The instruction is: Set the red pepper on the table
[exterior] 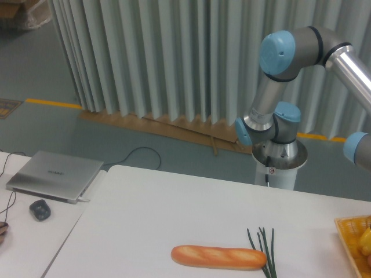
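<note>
Fixed camera, sole view. The arm (301, 58) is rising from its pedestal (280, 159) at 2 o'clock and is running out past the right edge, so the gripper is lying outside the frame; whether it is released, clenched or grasping something cannot be told.

The pepper is not showing anywhere in this view. A yellow basket (352, 243) is sitting at 4 o'clock, cut by the edge, with a yellow item (366, 238) in it. Judgement: the pepper is probably sitting in that basket or beyond the frame, and the arm is reaching that way to fetch it.

The table (162, 214) is filling the lower frame. A baguette (218, 257) is lying lengthwise at 6 o'clock, with green stalks (264, 249) touching its right end. The area toward 7 o'clock is looking like a suitable set-down spot, apart from both items.

At 9 o'clock, a laptop (53, 175) and mouse (39, 209) are sitting on a separate desk (29, 243), not involved in the task.
</note>
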`<state>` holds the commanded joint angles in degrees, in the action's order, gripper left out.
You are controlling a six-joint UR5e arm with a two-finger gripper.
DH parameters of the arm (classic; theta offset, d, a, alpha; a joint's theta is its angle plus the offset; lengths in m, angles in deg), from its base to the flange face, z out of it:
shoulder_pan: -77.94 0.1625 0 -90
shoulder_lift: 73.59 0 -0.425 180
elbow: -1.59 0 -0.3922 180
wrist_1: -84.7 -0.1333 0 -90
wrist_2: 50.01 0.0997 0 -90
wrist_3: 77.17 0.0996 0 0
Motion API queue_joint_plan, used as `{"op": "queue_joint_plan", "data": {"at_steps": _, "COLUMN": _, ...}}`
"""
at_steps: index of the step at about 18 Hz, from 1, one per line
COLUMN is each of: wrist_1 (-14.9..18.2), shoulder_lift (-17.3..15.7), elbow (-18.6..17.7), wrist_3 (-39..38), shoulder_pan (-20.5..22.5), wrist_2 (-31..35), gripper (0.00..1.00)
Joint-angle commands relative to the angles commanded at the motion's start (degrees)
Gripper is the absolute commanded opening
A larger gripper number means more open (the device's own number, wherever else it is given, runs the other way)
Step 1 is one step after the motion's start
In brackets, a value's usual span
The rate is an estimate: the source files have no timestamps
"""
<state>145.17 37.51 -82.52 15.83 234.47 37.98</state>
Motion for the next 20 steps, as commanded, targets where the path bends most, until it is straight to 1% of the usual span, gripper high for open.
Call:
{"op": "queue_joint_plan", "data": {"at_steps": 2, "wrist_1": -0.1, "shoulder_lift": 0.2, "elbow": -0.3, "wrist_3": -0.5, "shoulder_pan": 0.5, "wrist_2": 0.2, "gripper": 1.00}}
{"op": "queue_joint_plan", "data": {"at_steps": 4, "wrist_1": -1.0, "shoulder_lift": 0.3, "elbow": -0.2, "wrist_3": -0.2, "shoulder_pan": 0.9, "wrist_2": 0.2, "gripper": 1.00}}
{"op": "queue_joint_plan", "data": {"at_steps": 6, "wrist_1": -1.1, "shoulder_lift": 1.0, "elbow": 0.5, "wrist_3": 0.5, "shoulder_pan": 1.1, "wrist_2": 0.9, "gripper": 1.00}}
{"op": "queue_joint_plan", "data": {"at_steps": 9, "wrist_1": -1.2, "shoulder_lift": 1.6, "elbow": 1.0, "wrist_3": 5.1, "shoulder_pan": 1.2, "wrist_2": 4.9, "gripper": 1.00}}
{"op": "queue_joint_plan", "data": {"at_steps": 16, "wrist_1": -1.8, "shoulder_lift": 4.5, "elbow": 3.2, "wrist_3": 5.1, "shoulder_pan": 1.4, "wrist_2": 5.0, "gripper": 1.00}}
{"op": "queue_joint_plan", "data": {"at_steps": 18, "wrist_1": -3.6, "shoulder_lift": 5.2, "elbow": 3.2, "wrist_3": 5.0, "shoulder_pan": 1.2, "wrist_2": 5.0, "gripper": 1.00}}
{"op": "queue_joint_plan", "data": {"at_steps": 20, "wrist_1": -4.2, "shoulder_lift": 6.0, "elbow": 3.2, "wrist_3": 4.9, "shoulder_pan": 1.1, "wrist_2": 5.0, "gripper": 1.00}}
